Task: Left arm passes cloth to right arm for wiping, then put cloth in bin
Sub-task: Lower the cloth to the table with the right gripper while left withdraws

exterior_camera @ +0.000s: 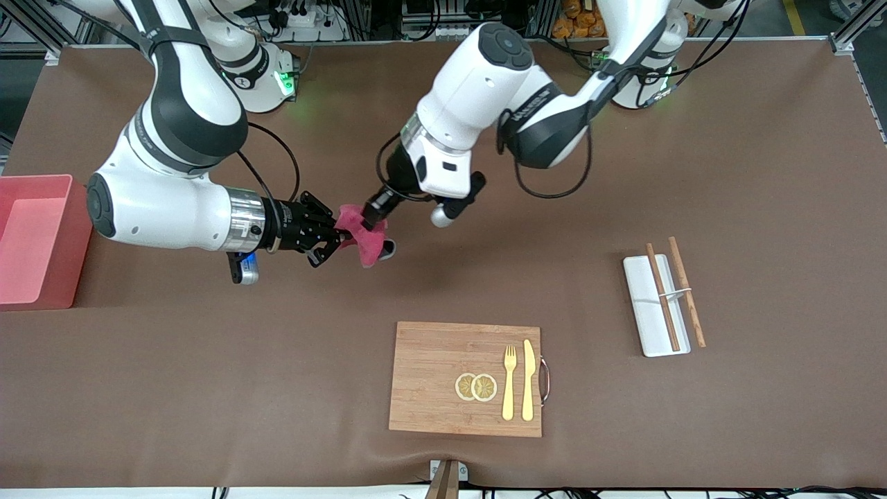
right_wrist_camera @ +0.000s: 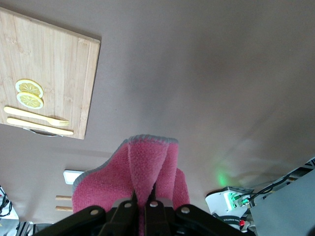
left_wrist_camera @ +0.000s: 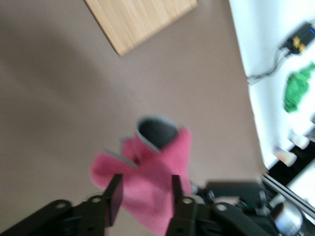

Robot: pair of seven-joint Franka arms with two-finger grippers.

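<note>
The raspberry-pink cloth (exterior_camera: 367,244) with a dark grey corner hangs over the brown table between the two grippers. My right gripper (exterior_camera: 341,239), on the silver wrist, is shut on a fold of the cloth (right_wrist_camera: 147,167); in the right wrist view its fingers (right_wrist_camera: 134,200) pinch the fold. My left gripper (exterior_camera: 374,215), on the white wrist, is at the cloth's upper edge. In the left wrist view its fingers (left_wrist_camera: 114,195) stand apart, with the cloth (left_wrist_camera: 152,172) between them and not clamped. The salmon-pink bin (exterior_camera: 41,179) stands at the right arm's end of the table.
A wooden board (exterior_camera: 436,374) with two lemon slices (exterior_camera: 475,387), a fork and a knife lies nearer the front camera. A flat white tray (exterior_camera: 644,312) with chopsticks lies toward the left arm's end.
</note>
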